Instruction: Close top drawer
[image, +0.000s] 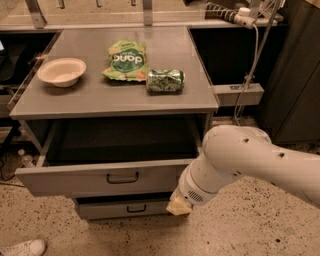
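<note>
One wide grey metal top drawer (65, 180) stands pulled out beneath the grey worktop (100, 95), the cream-tipped gripper (178, 206) sits low by its front's right end, opening impossible to tell, so it looks like approach now, square inward push next.

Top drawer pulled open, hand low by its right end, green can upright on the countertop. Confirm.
One error: the camera view shows the green can lying on its side on the countertop. The top drawer is open, the hand low by its right end.
</note>
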